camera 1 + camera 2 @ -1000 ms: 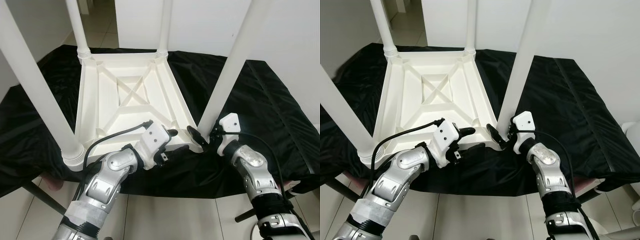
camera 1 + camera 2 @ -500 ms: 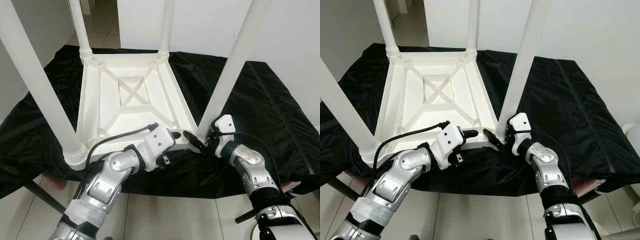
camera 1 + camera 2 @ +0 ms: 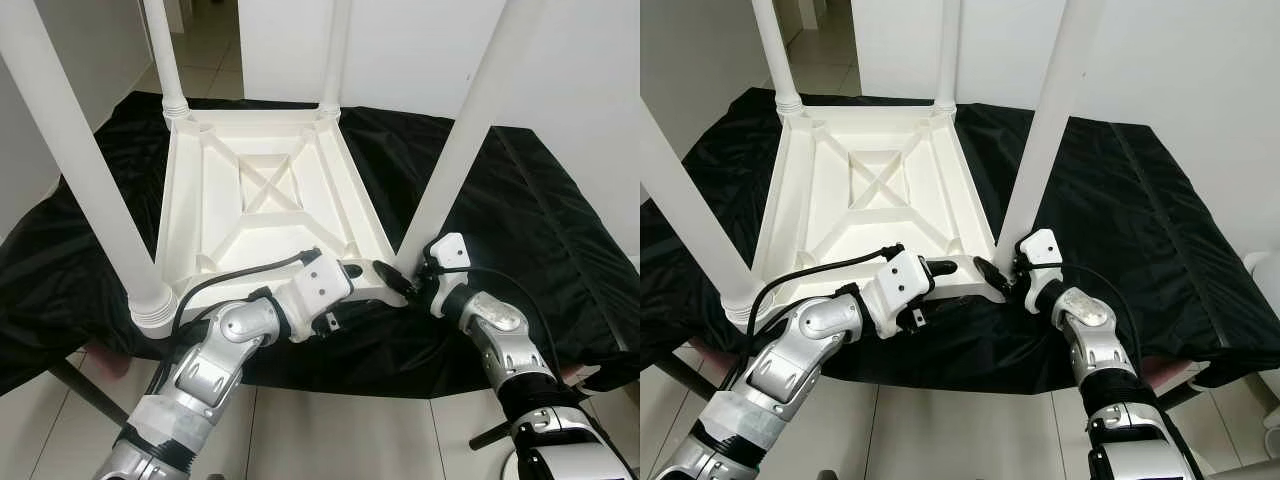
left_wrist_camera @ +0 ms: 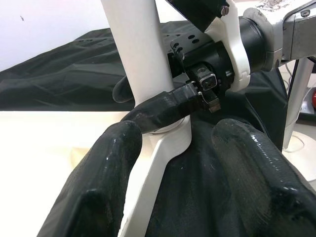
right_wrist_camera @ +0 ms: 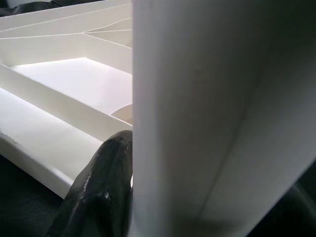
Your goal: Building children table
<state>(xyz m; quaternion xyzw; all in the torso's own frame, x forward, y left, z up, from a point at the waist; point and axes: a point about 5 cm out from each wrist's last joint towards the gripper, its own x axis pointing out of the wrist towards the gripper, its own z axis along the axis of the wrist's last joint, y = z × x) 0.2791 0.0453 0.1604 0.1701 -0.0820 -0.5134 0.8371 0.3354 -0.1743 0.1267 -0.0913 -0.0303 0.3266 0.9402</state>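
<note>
A white children's table [image 3: 260, 200] lies upside down on a black cloth, its legs standing up. My right gripper [image 3: 400, 281] is at the foot of the near right leg [image 3: 460, 140], shut on it. In the left wrist view one right finger [image 4: 163, 106] crosses the front of that leg [image 4: 131, 44]. The right wrist view has the leg [image 5: 207, 113] hard against a finger [image 5: 101, 187]. My left gripper [image 3: 345, 283] is open at the table's near rim beside that corner. Its fingers [image 4: 98, 182] straddle the rim [image 4: 158, 168].
The black cloth [image 3: 530, 210] covers a low platform whose front edge runs just under my wrists. The near left leg [image 3: 90, 170] rises close to my left arm. A dark metal support [image 3: 85, 390] slants over the tiled floor [image 3: 330, 430]. White walls stand behind.
Both grippers have stayed at the near right corner. The right fingers have come onto the leg's foot, and the left gripper has barely moved along the rim.
</note>
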